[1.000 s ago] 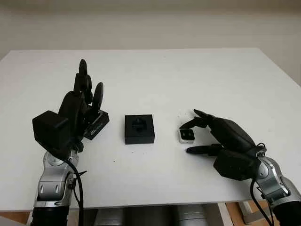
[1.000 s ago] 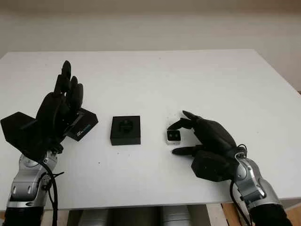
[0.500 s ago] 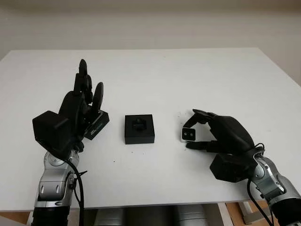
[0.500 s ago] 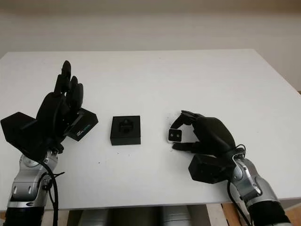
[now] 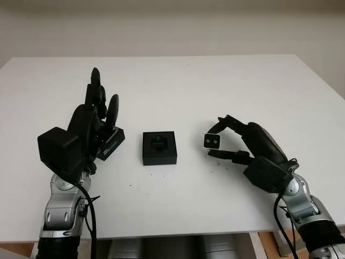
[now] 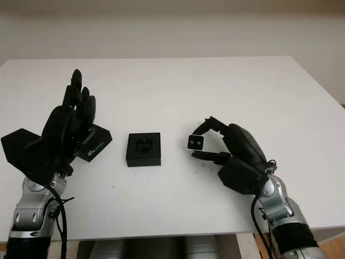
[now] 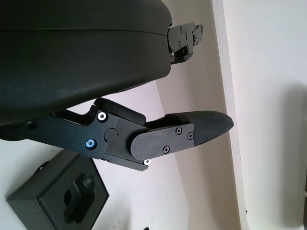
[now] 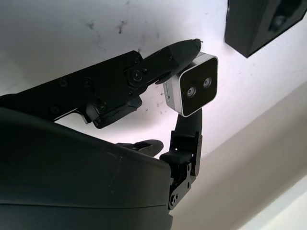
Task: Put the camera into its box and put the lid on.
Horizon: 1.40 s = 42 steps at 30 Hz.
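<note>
A small silver camera (image 5: 212, 141) with two dark lenses (image 8: 194, 91) hangs just above the white table (image 5: 178, 86), pinched in my right hand (image 5: 222, 141). Left of it, in the middle of the table, sits the open black box (image 5: 159, 147) with a shaped foam insert (image 7: 67, 199). The black lid (image 5: 110, 143) with a printed label lies further left. My left hand (image 5: 97, 116) stands open and upright above the table on the lid's left side, partly covering it.
The table's far edge meets a pale wall. Small dark specks mark the table surface near the camera. Wide bare table lies behind and in front of the box.
My right hand closed on the camera, lifted it off the table and tilted its lens side toward me. The left hand, lid and box have not moved.
</note>
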Each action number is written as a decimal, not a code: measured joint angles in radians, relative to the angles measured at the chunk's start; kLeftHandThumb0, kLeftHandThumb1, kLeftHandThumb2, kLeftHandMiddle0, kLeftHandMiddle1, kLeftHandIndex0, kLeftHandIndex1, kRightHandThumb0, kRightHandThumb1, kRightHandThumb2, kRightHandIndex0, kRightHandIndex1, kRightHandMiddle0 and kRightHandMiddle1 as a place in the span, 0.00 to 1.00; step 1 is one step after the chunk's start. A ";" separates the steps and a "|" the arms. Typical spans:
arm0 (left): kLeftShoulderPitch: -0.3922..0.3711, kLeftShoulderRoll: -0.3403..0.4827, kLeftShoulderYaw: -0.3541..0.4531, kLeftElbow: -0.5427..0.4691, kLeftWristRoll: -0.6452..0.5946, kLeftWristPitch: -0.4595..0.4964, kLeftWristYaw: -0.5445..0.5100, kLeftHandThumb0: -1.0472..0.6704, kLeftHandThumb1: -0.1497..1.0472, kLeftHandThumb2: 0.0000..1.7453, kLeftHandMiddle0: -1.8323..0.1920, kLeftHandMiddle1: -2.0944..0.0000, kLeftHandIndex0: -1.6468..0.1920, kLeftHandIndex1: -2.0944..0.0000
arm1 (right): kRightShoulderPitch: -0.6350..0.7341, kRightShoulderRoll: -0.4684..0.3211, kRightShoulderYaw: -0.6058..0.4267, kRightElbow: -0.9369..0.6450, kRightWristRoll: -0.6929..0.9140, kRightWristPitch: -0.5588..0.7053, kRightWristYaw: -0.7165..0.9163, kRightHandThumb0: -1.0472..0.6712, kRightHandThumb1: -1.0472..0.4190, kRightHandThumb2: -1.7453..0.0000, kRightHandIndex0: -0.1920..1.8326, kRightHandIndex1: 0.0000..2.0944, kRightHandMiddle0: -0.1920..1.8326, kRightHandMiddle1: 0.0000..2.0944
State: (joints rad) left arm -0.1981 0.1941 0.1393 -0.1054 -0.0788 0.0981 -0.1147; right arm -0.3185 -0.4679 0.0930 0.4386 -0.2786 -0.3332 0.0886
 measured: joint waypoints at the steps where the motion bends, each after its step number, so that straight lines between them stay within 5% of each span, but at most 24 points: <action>1: 0.000 0.000 0.000 0.000 0.000 0.000 0.001 0.24 1.00 0.35 1.00 1.00 1.00 1.00 | -0.006 0.000 -0.001 -0.013 0.009 0.026 0.019 0.31 0.02 0.97 0.24 0.00 0.29 0.69; 17: 0.009 -0.004 -0.002 -0.010 0.002 0.010 0.014 0.24 1.00 0.34 1.00 1.00 1.00 1.00 | -0.188 0.041 0.001 0.010 0.110 0.064 0.231 0.30 0.04 0.97 0.21 0.02 0.30 0.70; 42: 0.019 -0.004 -0.005 -0.029 0.007 0.027 0.015 0.24 1.00 0.34 1.00 1.00 1.00 1.00 | -0.292 0.244 0.017 0.275 0.146 -0.035 0.195 0.28 0.04 0.97 0.17 0.01 0.29 0.74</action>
State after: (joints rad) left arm -0.1796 0.1905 0.1339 -0.1346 -0.0718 0.1254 -0.0998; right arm -0.6107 -0.2234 0.1105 0.7135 -0.1330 -0.3682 0.2839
